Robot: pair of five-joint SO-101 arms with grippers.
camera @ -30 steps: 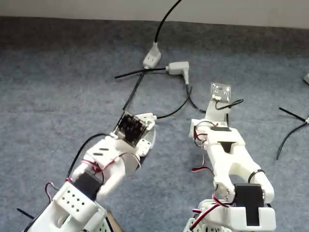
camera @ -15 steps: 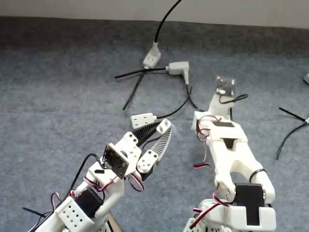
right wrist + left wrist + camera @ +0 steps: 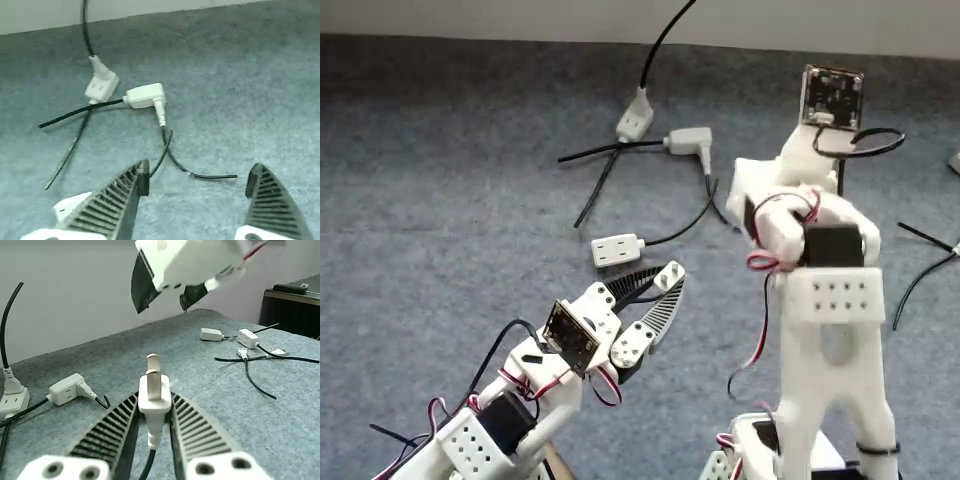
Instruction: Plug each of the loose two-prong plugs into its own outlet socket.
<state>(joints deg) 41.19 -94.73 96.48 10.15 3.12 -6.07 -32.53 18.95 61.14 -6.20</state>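
While the left pincer (image 3: 154,409) clenches the plug (image 3: 152,387) by its body, the right pincer (image 3: 199,176) hangs spread wide above the surface (image 3: 440,200).
The plug looks light, hard and slick, its cord (image 3: 149,467) limp; the flat sides suit the grip, and the loose socket (image 3: 617,249) would likely slide.

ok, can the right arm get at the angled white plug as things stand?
Probably yes. The right gripper is open and empty, and only carpet and a thin black cable lie between it and the angled plug. The left gripper, shut on its own plug, sits off that path.
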